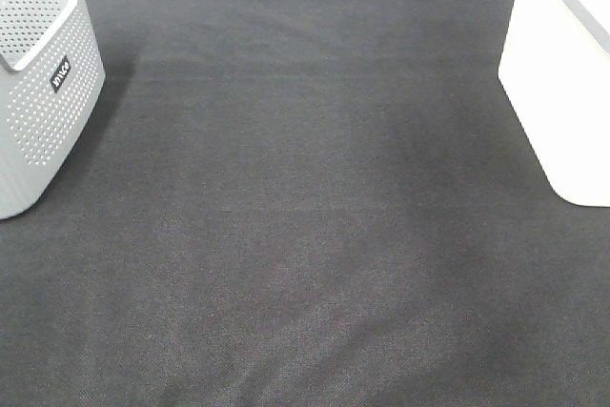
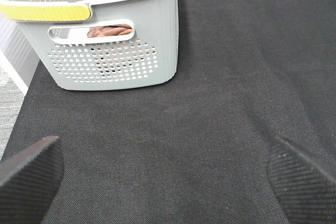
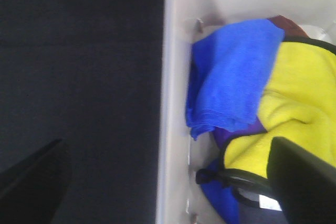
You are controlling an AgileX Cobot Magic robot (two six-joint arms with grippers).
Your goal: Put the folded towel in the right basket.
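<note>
Lying inside the right basket (image 3: 173, 103) - the white one at the right edge of the high view - the folded towel (image 3: 231, 77) is a blue terry cloth that rests against the basket's wall and partly on a yellow towel (image 3: 299, 108). By the look of it, the task's placing is already done. The right pincer (image 3: 165, 145) hangs above the basket's rim with its jaws spread wide and nothing between them. One finger is over the bench (image 1: 305, 235), the other over the cloths. The left pincer (image 2: 164, 145) is equally wide open and empty, facing the grey basket (image 2: 105, 61) at the upper left of the high view. The towel should handle as light, soft and limp - not slippery, not fragile - and would sag and unfold if taken by one corner. A pinch across the thick stacked layers near its middle would likely keep the fold. Its long axis runs roughly along the basket wall, slightly slanted, with the layered open edge turned toward the pincer's fingers.
</note>
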